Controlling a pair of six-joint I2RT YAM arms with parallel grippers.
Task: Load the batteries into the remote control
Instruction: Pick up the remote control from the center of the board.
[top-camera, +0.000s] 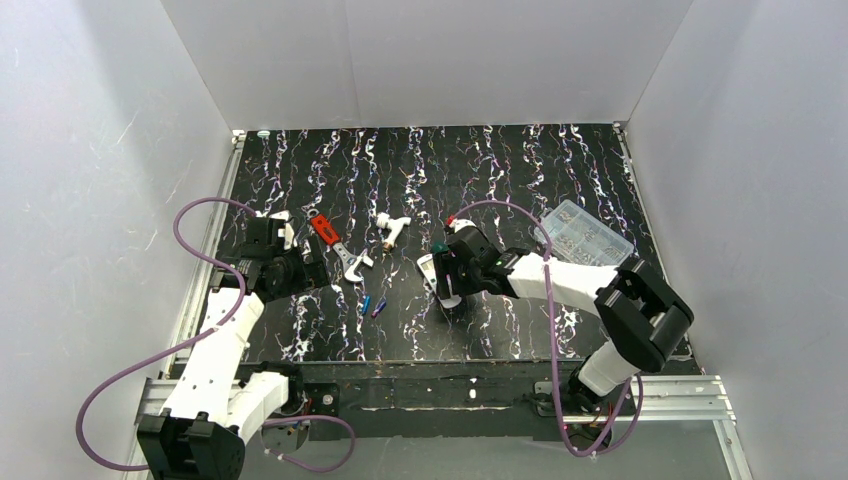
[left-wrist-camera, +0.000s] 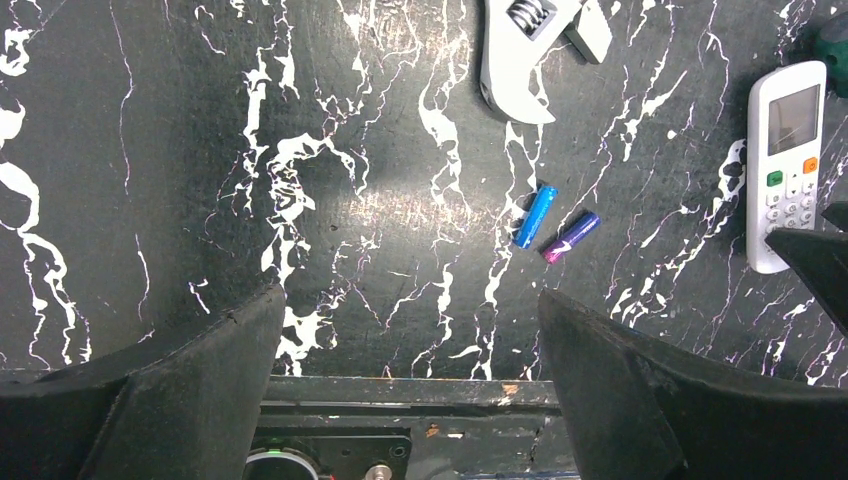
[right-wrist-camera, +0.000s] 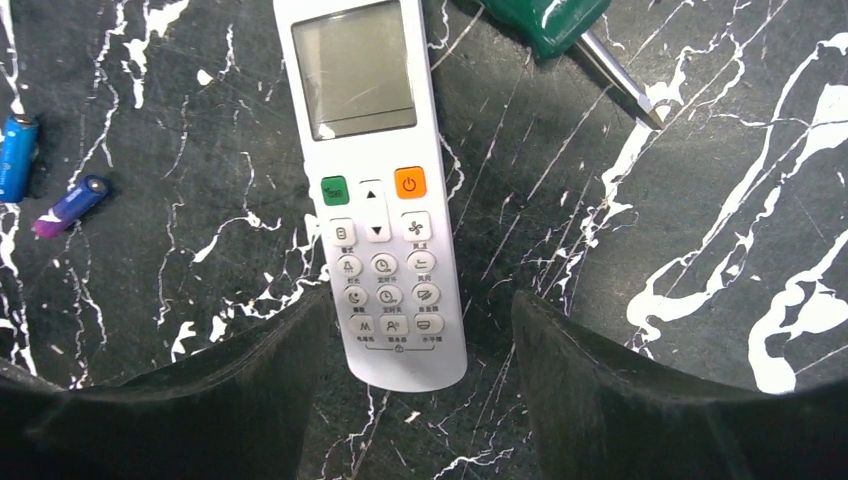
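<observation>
right wrist: remote control (right-wrist-camera: 375, 190) top cropped; right end effector (right-wrist-camera: 420, 320), left end effector (left-wrist-camera: 410, 330) both spread.

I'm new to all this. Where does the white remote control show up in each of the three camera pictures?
Top external: the remote control lies near the middle of the picture.
Left wrist: the remote control is at the right edge, buttons facing up.
Right wrist: the remote control fills the centre, running down from the top edge.
Shared landmark: the purple battery lies left of it in every view.
</observation>
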